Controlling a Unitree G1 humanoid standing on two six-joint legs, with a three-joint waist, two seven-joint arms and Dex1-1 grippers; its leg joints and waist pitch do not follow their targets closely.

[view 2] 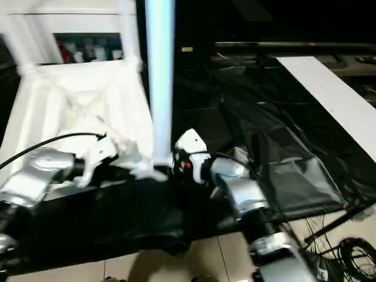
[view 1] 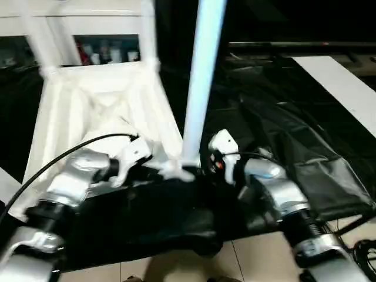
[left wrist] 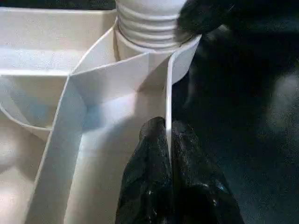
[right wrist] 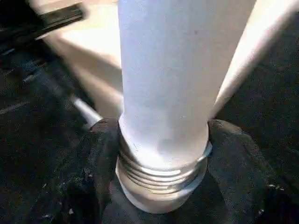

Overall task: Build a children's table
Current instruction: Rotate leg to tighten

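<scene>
Black sheeting covers the surface, where the tabletop lies underside up. Left gripper has its fingers pinched tight on the thin rim beside a corner socket. Right gripper holds the upright leg (just above its threads), fingers on either side.

Smooth white plastic tabletop, ridged threaded leg, crinkled glossy black sheet, silvery metal forearms

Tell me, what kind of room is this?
Probably a workshop or lab: a work table under black sheeting, loose cables on a tiled floor, and a glass-fronted cabinet behind.
</scene>
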